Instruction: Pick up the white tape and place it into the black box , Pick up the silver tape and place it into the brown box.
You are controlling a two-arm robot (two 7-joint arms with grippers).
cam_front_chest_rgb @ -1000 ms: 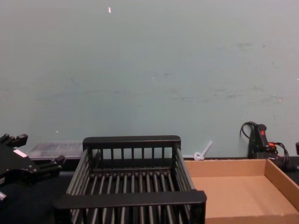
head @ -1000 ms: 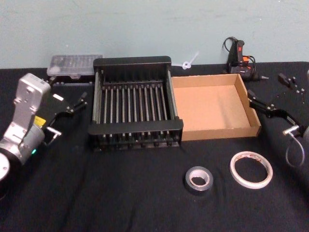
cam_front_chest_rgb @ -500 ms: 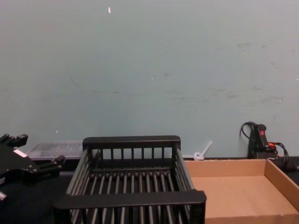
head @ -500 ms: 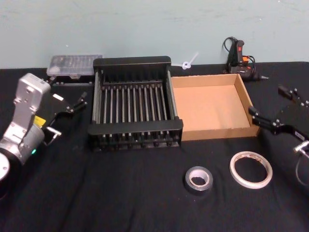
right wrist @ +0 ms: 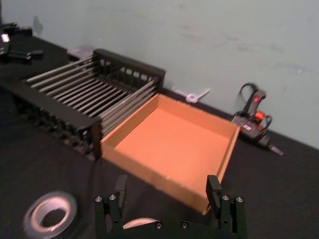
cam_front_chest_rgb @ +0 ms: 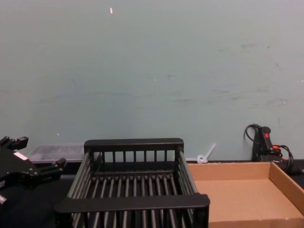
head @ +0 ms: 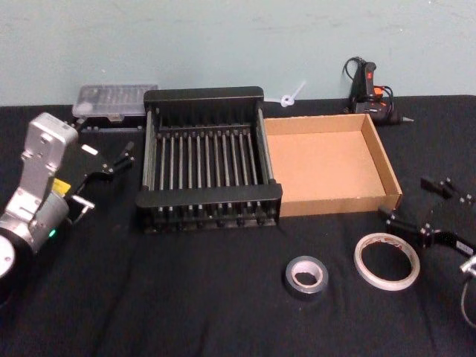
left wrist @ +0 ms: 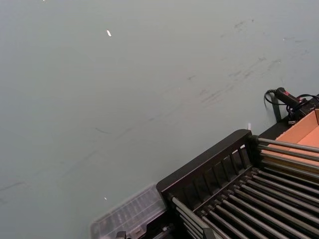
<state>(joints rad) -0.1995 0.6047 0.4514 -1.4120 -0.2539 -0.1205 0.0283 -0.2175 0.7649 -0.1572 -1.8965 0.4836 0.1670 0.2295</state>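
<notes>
The white tape point(head: 387, 260) is lying flat on the black table point(head: 186, 297), just right of the silver tape point(head: 306, 276). The right gripper point(head: 420, 210) is hovering beside it, jaws spread. Light and thin-walled, it probably wants gentle pinching across the wall.

Scuffed pale teal wall point(cam_front_chest_rgb: 152, 71) behind; black cloth-covered table point(head: 186, 297).

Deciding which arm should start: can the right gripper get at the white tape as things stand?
Probably yes. The right gripper, jaws open, hangs just beside the white tape, which lies flat on the table with nothing over it.
</notes>
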